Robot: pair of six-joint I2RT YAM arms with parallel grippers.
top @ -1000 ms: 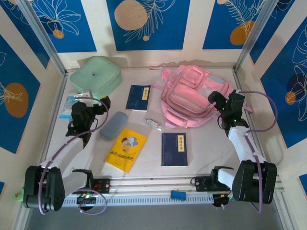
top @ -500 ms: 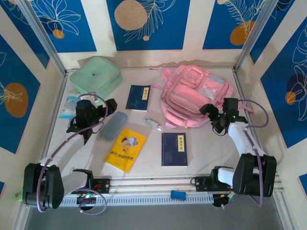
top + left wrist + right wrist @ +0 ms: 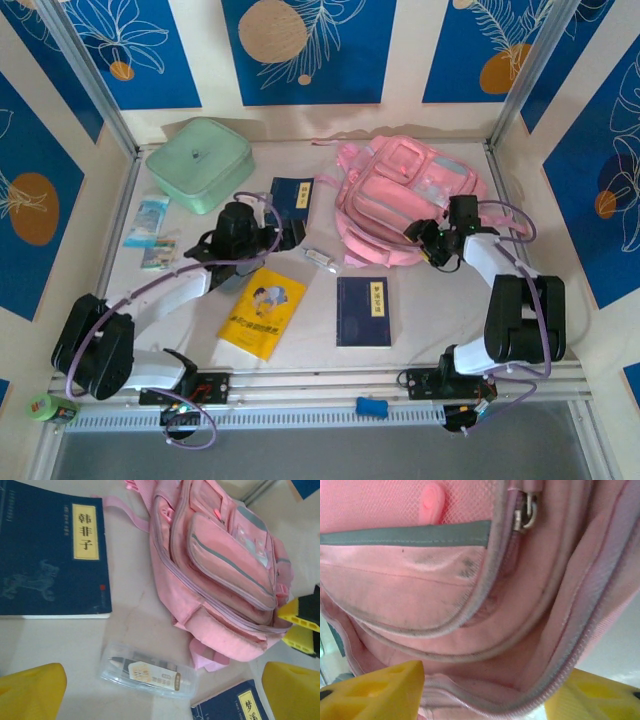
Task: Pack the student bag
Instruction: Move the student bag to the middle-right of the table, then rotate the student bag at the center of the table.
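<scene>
- The far navy book (image 3: pixel 50 555) has a cream label reading 韩非子 in black. A small red mark sits near its lower right corner.
- The near navy book (image 3: pixel 231 707) has a similar label. Its top character reads 梦; the rest is cut off at the edge of the left wrist view.
- The pen box (image 3: pixel 150 676) is clear plastic with a cream and brown label, its writing too small to read.
- The yellow book (image 3: pixel 262 311) shows a cartoon figure and a line of writing that cannot be read from above.
- The bag (image 3: pixel 405 200) lies at 1 o'clock on the table (image 3: pixel 440 320), pockets up.
- From the bag, the far navy book is at 9 o'clock, the pen box at 8 and the near navy book at 7.
- The left gripper (image 3: pixel 284 236) hovers over the near edge of the far navy book. Its jaws stand wide apart and hold nothing. The pen box lies on the table just ahead of its yellow fingers (image 3: pixel 30 692).
- The right gripper (image 3: pixel 482 695) is at the bag's 5 o'clock edge, jaws partly apart. A piped zip seam of the bag runs between its fingers (image 3: pixel 375 690); whether they pinch it cannot be told.
- A metal zip pull (image 3: pixel 525 511) hangs at 1 o'clock in the right wrist view.
- The mint case (image 3: pixel 200 162) sits at 11 o'clock on the table.
</scene>
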